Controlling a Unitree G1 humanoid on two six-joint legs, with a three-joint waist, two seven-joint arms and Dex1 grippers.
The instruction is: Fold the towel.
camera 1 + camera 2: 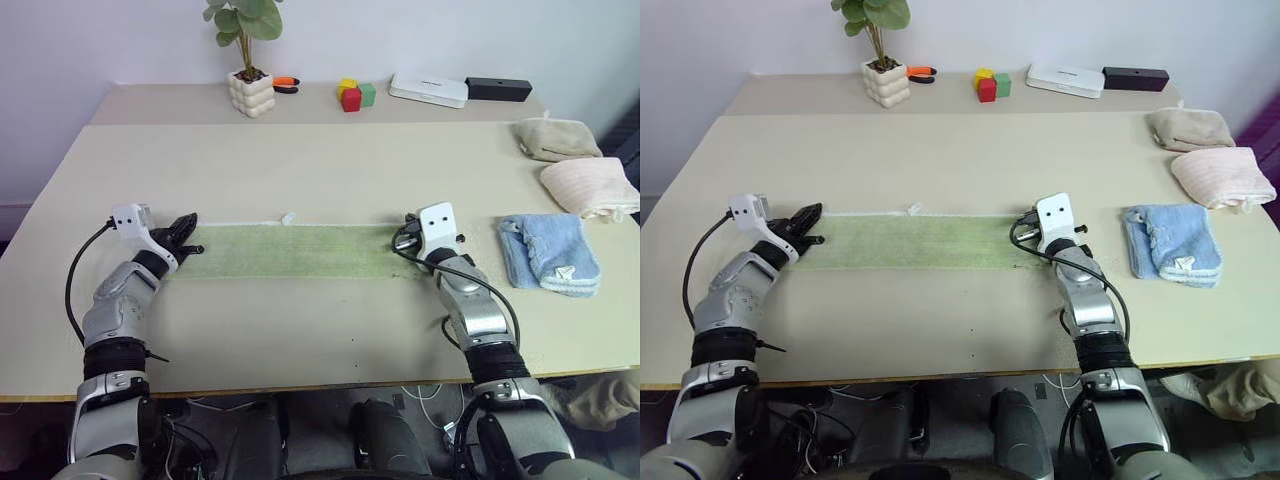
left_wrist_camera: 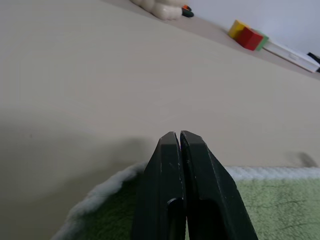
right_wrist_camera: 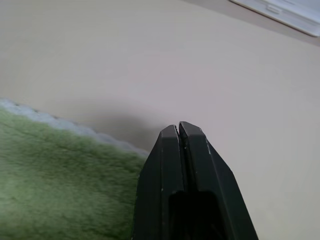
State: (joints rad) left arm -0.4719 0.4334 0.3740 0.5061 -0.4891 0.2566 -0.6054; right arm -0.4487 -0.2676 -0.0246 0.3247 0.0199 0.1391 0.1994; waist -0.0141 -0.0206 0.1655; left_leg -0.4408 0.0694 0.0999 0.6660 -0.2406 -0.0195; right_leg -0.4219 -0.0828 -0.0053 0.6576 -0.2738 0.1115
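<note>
Left tool [image 2: 179, 135] shut over towel [image 1: 290, 252] end, right tool [image 3: 177, 127] shut, both holding nothing

Bare table [image 1: 300, 170] beyond; blue towel [image 1: 548, 252] crowds right.

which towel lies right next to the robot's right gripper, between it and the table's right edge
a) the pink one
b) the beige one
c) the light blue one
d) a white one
c: the light blue towel lies crumpled just to the right of the right gripper, while the pink towel and the beige towel sit farther back along the table's right side.
</note>
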